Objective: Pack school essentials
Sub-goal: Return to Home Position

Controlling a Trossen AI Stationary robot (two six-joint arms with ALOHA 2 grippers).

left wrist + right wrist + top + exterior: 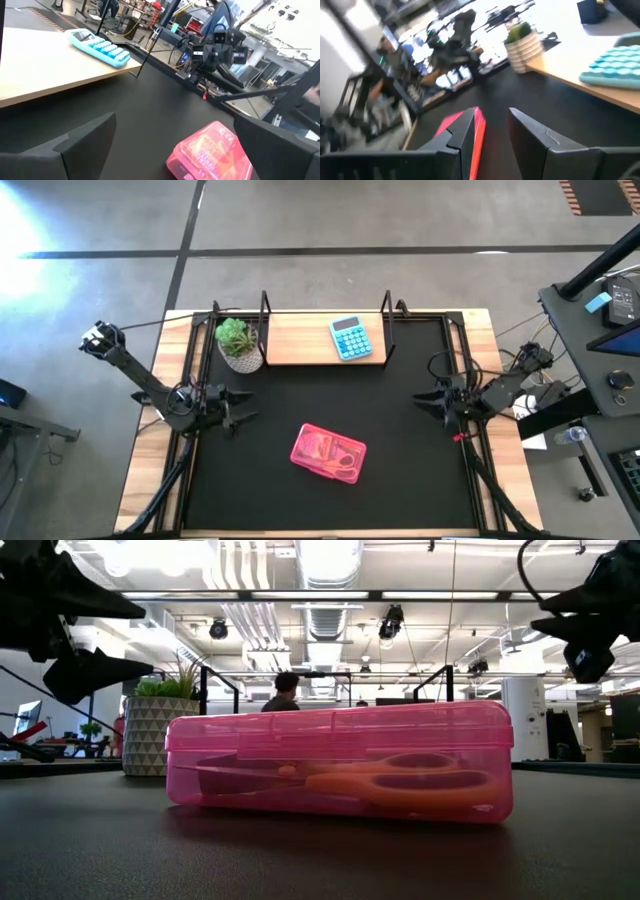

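A closed pink see-through case (328, 452) lies flat on the black mat in the middle of the table. Through its wall (340, 765) I see orange-handled scissors (400, 785) and other thin items lying inside. My left gripper (243, 406) hangs open at the mat's left side, above the surface and level, with the case (210, 152) ahead of it. My right gripper (420, 400) hangs at the mat's right side, also level, its fingers (492, 120) apart with nothing between them. Neither gripper touches the case.
A light-blue calculator (351, 338) lies on the wooden board (300, 345) at the back. A small potted plant (238, 343) stands at the board's left end. Black posts rise at the board's corners. A person (283, 692) shows far behind the table.
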